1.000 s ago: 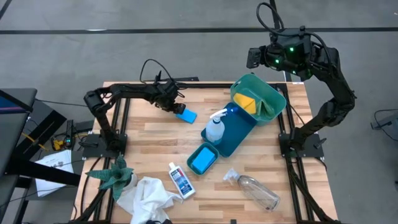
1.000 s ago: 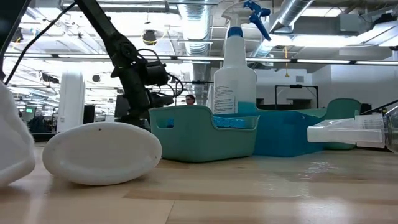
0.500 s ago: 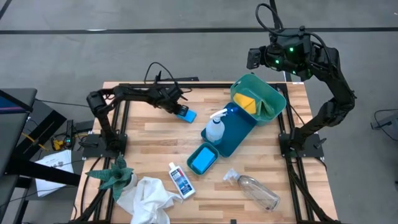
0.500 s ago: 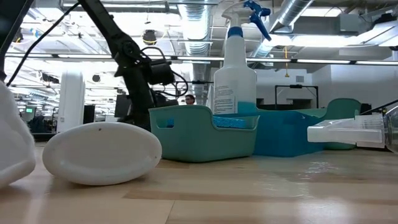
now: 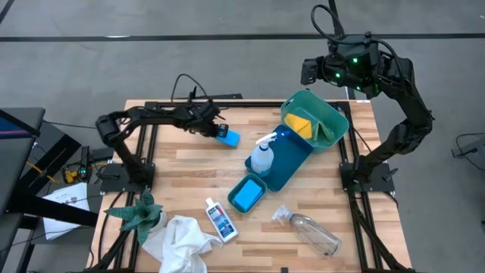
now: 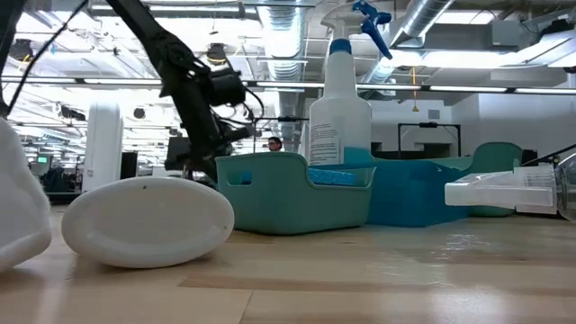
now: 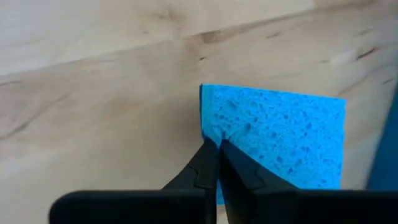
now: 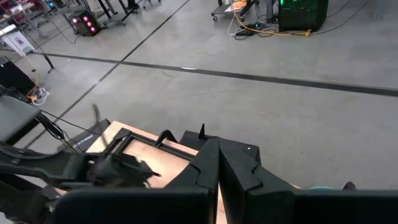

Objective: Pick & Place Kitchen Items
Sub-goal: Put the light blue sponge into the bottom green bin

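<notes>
High view: left hand point(image 5: 214, 130) sits upper left of centre on the table point(image 5: 174, 182), pressed together on the near edge of a small blue sponge point(image 5: 226, 136). Sponge lies just right of the fingertips, so the hand reaches it from the left. Left wrist view confirms: both fingers point(image 7: 214, 163) meet at one point on the sponge point(image 7: 280, 140) edge, pinching a thin bit of it; rest of the sponge spreads away beyond the tips, flat over the wood. Can't tell if it's lifted or resting.

Key relation for next move, my read: the bins lie to the right of the held sponge. Blue tray point(image 5: 292, 155) w/ spray bottle point(image 5: 262, 157) is nearest, right and slightly lower in frame; small teal bin point(image 5: 246, 194) already holding a blue sponge is lower still; big teal bin point(image 5: 314, 117) w/ yellow pad point(image 5: 301, 123) is further right, upper area. So the carry goes rightward, and the spray bottle stands right on that path, so clearance matters. Grip is at the edge only, so the sponge may droop or swing.

Right hand point(image 5: 308, 70) hangs off the table at upper right, fingers pressed together, holding nothing; well apart from the sponge. Left arm is clearly nearer.
</notes>
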